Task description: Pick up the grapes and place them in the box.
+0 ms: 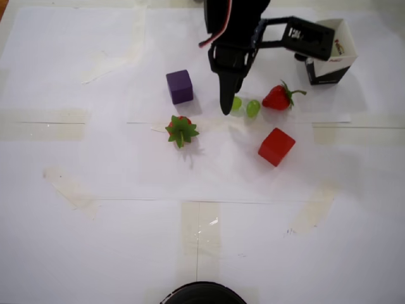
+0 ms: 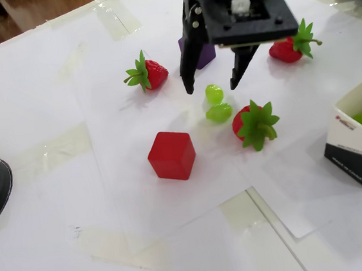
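1. We see the black two-finger gripper low over the white paper-covered table, fingers pointing down, jaws spread w/ a clear gap between the tips.
2. In the fixed view the two small glossy light-green oval grapes lie close together; the nearer-to-arm one sits between the two fingertips, neither finger visibly touching it.
3. Overhead view: the grapes lie side by side, the left one partly hidden by a black finger; the right one is just beside a red strawberry w/ green leafy cap.
4. The small square open-topped box, white inside w/ black outer sides, stands at the upper right of the overhead view, well apart from the grapes; part of the arm crosses in front of it.
5. In the fixed view the box is at the right edge & something round and green already lies inside it.
6. Purple cube sits left of the gripper in the overhead view; in the fixed view it's mostly hidden behind the gripper body.
7. Red cube rests near the grapes, not touching them.
8. A second strawberry lies left of the gripper in the fixed view; a third lies to its right, behind the arm.
9. Tape strips hold the paper sheets down.
10. A dark round object shows at the bottom edge of the overhead view; we can't tell what it is.
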{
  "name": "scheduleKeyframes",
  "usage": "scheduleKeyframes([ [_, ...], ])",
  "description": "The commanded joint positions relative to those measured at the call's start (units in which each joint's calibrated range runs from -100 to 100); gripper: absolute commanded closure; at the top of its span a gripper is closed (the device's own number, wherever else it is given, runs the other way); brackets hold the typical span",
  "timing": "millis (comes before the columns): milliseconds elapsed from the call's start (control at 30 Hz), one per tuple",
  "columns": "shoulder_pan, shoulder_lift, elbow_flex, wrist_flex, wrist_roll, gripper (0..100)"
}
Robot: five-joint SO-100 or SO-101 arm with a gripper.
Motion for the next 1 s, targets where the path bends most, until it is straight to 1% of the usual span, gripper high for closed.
scheduleKeyframes([
  [0,0.5,0.6,-4.3,-1.3,0.1,79],
  [167,0.6,2.8,-5.6,-1.4,0.0,79],
  [333,0.9,3.8,-6.7,-0.6,-0.3,84],
  [567,1.5,4.0,-6.7,0.6,-1.0,88],
  [867,1.2,1.3,-6.6,2.4,-1.6,94],
  [967,1.2,-0.9,-7.0,4.7,-2.4,96],
])
